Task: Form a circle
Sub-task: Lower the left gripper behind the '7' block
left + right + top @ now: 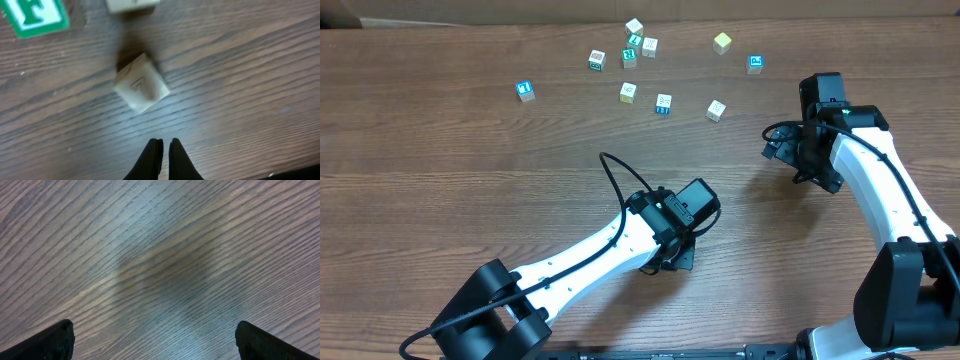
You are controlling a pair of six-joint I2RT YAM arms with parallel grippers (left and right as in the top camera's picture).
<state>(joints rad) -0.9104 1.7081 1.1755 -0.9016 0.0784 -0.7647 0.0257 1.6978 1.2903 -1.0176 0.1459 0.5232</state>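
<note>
My left gripper (165,142) is shut and holds nothing, its tips just short of a tilted cream cube (141,83) on the wood. Beyond that cube lie a green-faced cube (35,17) and the edge of another cream cube (132,5). Whether these make a circle I cannot tell. In the overhead view the left gripper (665,262) sits mid-table and hides those cubes. My right gripper (798,160) stands at the right. It (155,342) is open over bare wood.
Several loose letter cubes are scattered along the far side of the table: a blue one (525,90) at the left, a green and white cluster (635,42), a yellow one (722,42), a blue one (755,64) and a cream one (716,110).
</note>
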